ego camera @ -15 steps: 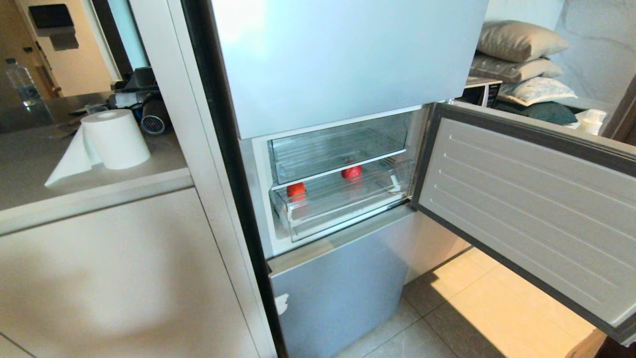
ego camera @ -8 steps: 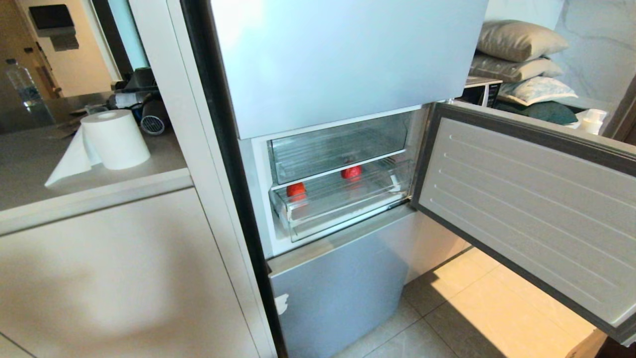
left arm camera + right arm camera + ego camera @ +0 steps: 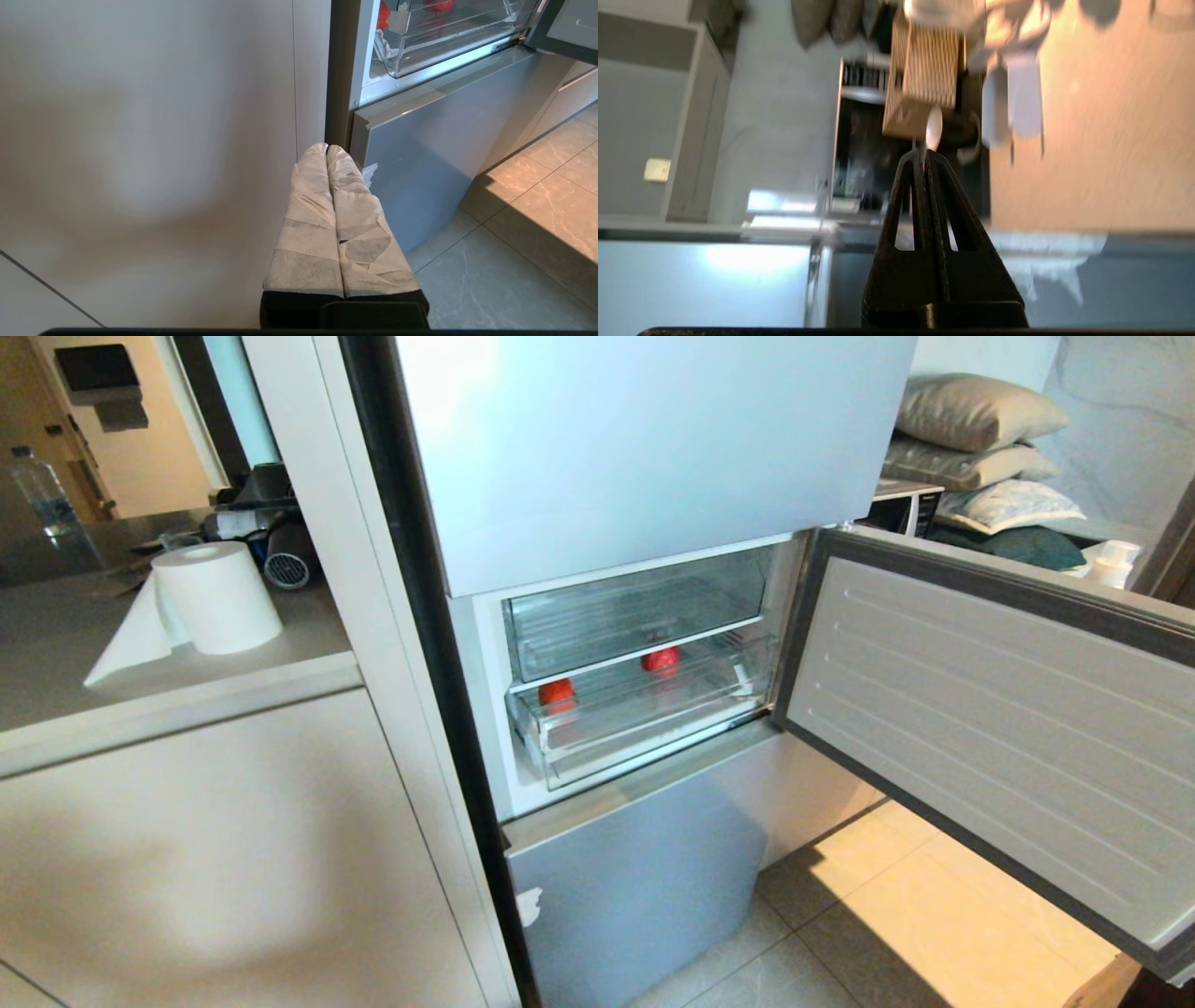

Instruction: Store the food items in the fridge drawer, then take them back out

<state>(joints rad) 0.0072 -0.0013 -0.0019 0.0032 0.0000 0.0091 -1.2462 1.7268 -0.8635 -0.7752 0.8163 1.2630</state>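
Two red food items lie in the clear fridge drawer (image 3: 644, 747), which stands slightly pulled out: one (image 3: 556, 692) near its left end, one (image 3: 660, 659) further back on the right. The left wrist view catches the drawer (image 3: 420, 56) and both red lumps (image 3: 383, 14) (image 3: 438, 4) at its upper edge. My left gripper (image 3: 326, 148), fingers wrapped in pale tape, is shut and empty, low beside the cabinet and fridge. My right gripper (image 3: 922, 156), black, is shut on nothing, away from the fridge and facing blurred room furniture. Neither arm shows in the head view.
The fridge door (image 3: 990, 719) hangs open to the right over the tiled floor (image 3: 896, 915). A similar clear bin (image 3: 635, 611) sits above the drawer. A paper roll (image 3: 217, 597) stands on the counter at left. Pillows (image 3: 980, 448) are stacked behind the door.
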